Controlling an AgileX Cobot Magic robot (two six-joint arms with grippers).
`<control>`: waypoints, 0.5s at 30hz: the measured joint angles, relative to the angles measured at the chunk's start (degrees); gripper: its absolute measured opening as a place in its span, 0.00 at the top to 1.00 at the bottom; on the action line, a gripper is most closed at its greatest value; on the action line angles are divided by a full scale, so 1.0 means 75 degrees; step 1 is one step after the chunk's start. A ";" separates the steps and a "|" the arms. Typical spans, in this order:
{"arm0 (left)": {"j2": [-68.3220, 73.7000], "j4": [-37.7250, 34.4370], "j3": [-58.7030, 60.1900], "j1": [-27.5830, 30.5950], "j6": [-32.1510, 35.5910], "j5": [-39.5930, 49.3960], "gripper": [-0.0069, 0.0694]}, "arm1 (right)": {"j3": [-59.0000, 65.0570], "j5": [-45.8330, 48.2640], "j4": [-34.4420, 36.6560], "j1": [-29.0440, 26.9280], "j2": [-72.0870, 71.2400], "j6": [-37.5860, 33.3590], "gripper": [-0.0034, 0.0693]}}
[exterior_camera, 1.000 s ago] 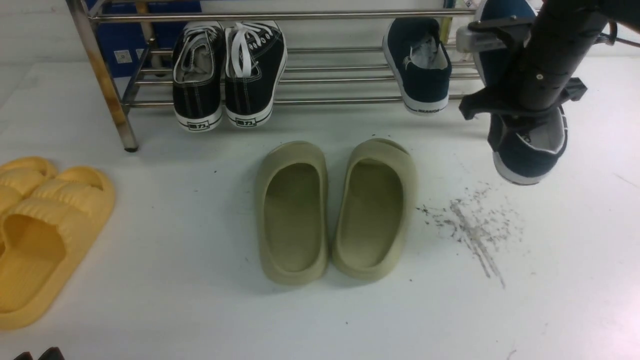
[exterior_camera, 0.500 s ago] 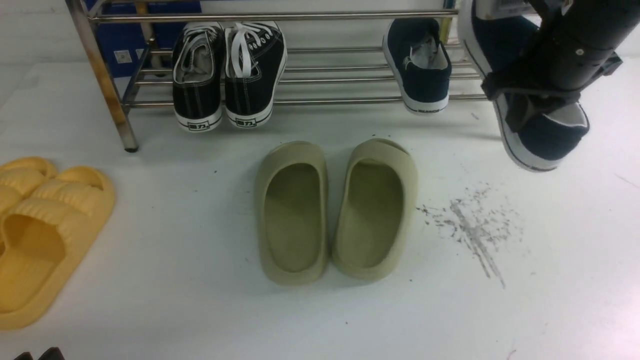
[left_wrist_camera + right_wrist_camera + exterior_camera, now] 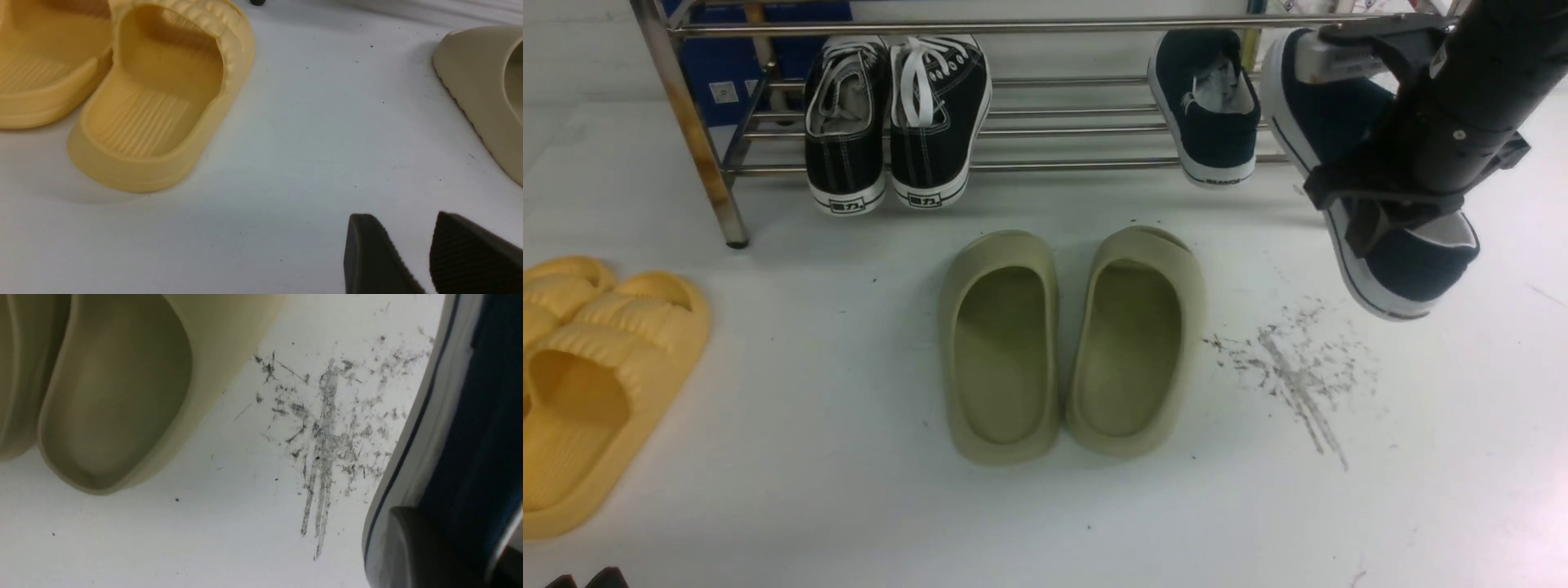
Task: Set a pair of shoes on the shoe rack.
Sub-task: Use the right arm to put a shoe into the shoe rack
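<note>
Presently the right gripper (image 3: 1372,219) clamps a dark navy canvas slip-on shoe (image 3: 1417,263), white rubber-soled, tilted at the right end of the silvery metal-tube shoe rack (image 3: 1054,25), beside its mate (image 3: 1210,122) on the bars, while the left gripper (image 3: 402,229) gapes.

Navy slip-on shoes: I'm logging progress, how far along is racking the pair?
Done: one dark navy canvas slip-on shoe sits on the silvery metal-tube shoe rack. In hand: the right arm's jaws are shut on the second navy shoe, tilted toe-first toward the rack's right end. Left: setting it beside its mate.
</note>
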 joint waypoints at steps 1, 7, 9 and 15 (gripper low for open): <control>0.0000 0.0000 0.0000 0.0000 0.0000 0.0000 0.60 | 0.0000 -0.0010 0.0000 -0.0034 0.0076 0.0007 0.90; 0.0000 0.0000 0.0000 0.0000 0.0000 0.0000 0.60 | -0.0195 -0.0012 0.0001 -0.0366 0.0502 0.0182 0.90; 0.0000 0.0000 0.0000 0.0000 0.0000 0.0000 0.60 | -0.0382 -0.0030 -0.0025 -0.0463 0.0604 0.0259 0.90; 0.0000 0.0000 0.0000 0.0000 0.0000 0.0000 0.60 | -0.1024 -0.0218 0.0010 -0.0533 0.0992 0.0287 0.90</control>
